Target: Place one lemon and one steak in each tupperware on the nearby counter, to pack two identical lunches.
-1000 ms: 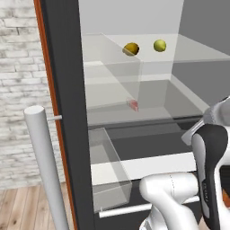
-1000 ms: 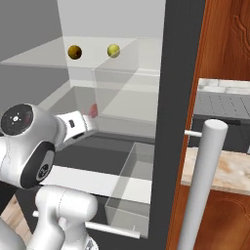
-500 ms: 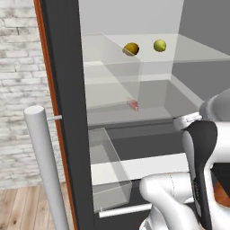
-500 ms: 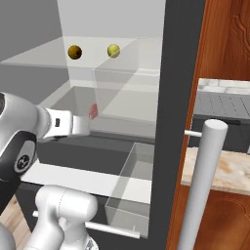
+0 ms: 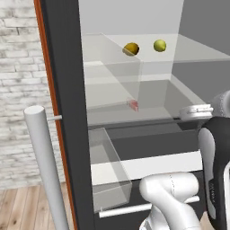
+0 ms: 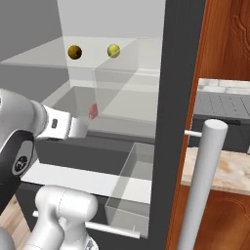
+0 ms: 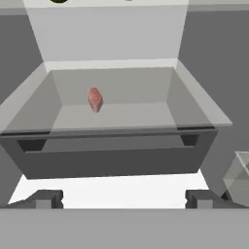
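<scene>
Two lemons rest on the fridge's upper glass shelf: a dull orange-yellow lemon point(image 5: 131, 48) point(image 6: 74, 51) and a yellow-green lemon point(image 5: 159, 45) point(image 6: 114, 50). One small pink-red steak point(image 7: 95, 99) point(image 5: 133, 104) point(image 6: 92, 111) lies in the grey open bin point(image 7: 194, 95) below them. My gripper point(image 7: 124, 200) is open and empty, facing the bin's front from a short way off, with the steak ahead and slightly left. The hand point(image 6: 73, 128) hovers before the bin. A strip of the counter point(image 6: 219, 173) shows at the right. The tupperware is out of view.
The dark fridge door point(image 5: 63, 112) with its thick bar handle point(image 5: 45, 166) stands open on the left. A clear plastic door bin point(image 5: 108, 166) juts out low. A grey appliance point(image 6: 222, 114) sits on the counter, under brown wooden cabinets point(image 6: 227, 39).
The arm's elbow has swung outward and the forearm has shifted, while the hand stays in front of the bin. The jaws remain open; lemons and steak have not moved.
</scene>
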Controlling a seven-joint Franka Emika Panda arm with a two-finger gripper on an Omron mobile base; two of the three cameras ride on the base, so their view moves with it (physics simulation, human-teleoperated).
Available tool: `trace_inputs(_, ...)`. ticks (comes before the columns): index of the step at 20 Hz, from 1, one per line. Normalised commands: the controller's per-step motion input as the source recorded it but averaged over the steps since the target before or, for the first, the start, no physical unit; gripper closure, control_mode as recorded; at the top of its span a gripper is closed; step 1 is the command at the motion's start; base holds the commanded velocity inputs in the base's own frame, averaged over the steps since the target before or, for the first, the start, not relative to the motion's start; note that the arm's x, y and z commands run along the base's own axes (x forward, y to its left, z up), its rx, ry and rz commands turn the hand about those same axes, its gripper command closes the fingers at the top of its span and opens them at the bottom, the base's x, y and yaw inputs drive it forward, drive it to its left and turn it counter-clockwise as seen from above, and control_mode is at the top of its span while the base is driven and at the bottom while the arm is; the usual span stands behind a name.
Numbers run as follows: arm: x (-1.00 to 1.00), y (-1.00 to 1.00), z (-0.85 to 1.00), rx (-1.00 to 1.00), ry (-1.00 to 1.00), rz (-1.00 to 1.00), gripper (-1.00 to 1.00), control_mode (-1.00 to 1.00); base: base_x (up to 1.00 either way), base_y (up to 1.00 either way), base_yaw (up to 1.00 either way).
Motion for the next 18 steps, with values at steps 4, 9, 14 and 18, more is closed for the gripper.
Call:
trace_inputs(4, -0.47, 0.05, 0.12, 0.00, -0.06, 0.00, -1.00, -1.00, 0.00, 0.00, 0.00)
trace_inputs(9, -0.06, 0.09, 0.47, 0.00, -0.01, 0.00, -1.00, -1.00, 0.00, 0.00, 0.00)
trace_inputs(14, 0.14, 0.28, 0.53, 0.00, 0.00, 0.00, -1.00, -1.00, 0.00, 0.00, 0.00)
trace_inputs(18, 0.50, 0.36, 0.32, 0.00, 0.00, 0.00, -1.00, -1.00, 0.00, 0.00, 0.00)
